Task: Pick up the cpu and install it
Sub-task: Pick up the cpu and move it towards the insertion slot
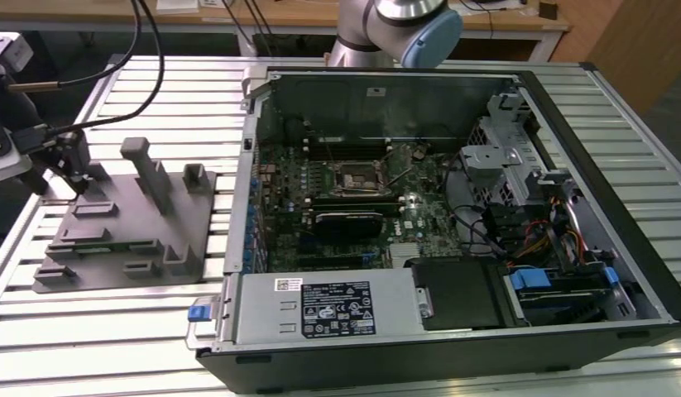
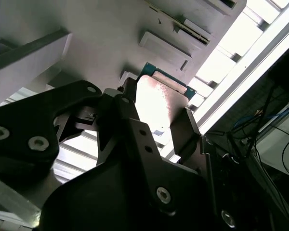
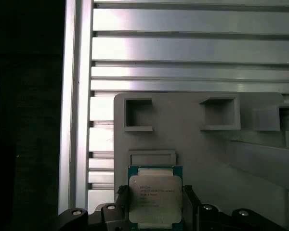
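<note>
The cpu [image 3: 154, 197], a flat square chip with a pale silver top and a teal rim, sits between my gripper's [image 3: 155, 204] dark fingers [image 3: 119, 201], which are shut on its two sides. In the second wrist view the cpu [image 2: 159, 96] glares bright between the same fingers [image 2: 185, 127]. It hangs just over the grey fixture plate [image 3: 202, 159], close to a shallow rectangular recess [image 3: 151, 158]. In the exterior view my gripper [image 1: 78, 178] stands over that plate's [image 1: 131, 240] far corner on the exterior view's left. The black socket frame [image 1: 349, 178] lies on the motherboard inside the open computer case.
Upright posts [image 1: 151, 169] rise from the fixture plate beside the gripper. The open case [image 1: 605, 207] with its power supply [image 1: 329, 310], drive cage and cables fills the exterior view's right. Everything rests on a ribbed aluminium table [image 1: 108, 339]. Black cables [image 1: 152, 50] hang near the arm.
</note>
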Action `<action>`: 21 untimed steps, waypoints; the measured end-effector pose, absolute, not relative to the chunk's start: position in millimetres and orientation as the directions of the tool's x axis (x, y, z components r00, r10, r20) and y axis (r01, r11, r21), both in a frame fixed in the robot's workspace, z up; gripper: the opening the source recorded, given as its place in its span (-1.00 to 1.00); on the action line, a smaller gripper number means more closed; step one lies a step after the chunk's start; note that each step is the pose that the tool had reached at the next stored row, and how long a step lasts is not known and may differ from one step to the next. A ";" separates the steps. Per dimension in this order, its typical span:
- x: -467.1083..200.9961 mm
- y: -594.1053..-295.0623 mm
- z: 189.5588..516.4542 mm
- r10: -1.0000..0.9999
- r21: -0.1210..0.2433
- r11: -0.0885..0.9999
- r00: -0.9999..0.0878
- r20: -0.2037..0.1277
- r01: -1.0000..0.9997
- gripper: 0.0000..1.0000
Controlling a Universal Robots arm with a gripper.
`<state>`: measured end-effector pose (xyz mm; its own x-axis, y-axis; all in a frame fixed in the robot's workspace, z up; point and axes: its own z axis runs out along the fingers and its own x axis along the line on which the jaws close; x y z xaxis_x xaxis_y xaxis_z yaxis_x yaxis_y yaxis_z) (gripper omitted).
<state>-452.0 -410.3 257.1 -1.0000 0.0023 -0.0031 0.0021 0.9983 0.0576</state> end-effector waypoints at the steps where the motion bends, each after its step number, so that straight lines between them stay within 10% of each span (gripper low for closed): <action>1: -452.0 -410.3 259.4 0.002 0.058 0.998 -1.000 -0.004 0.002 0.05; 21: -452.1 -410.1 275.9 0.002 0.058 0.998 -1.000 -0.015 0.002 0.05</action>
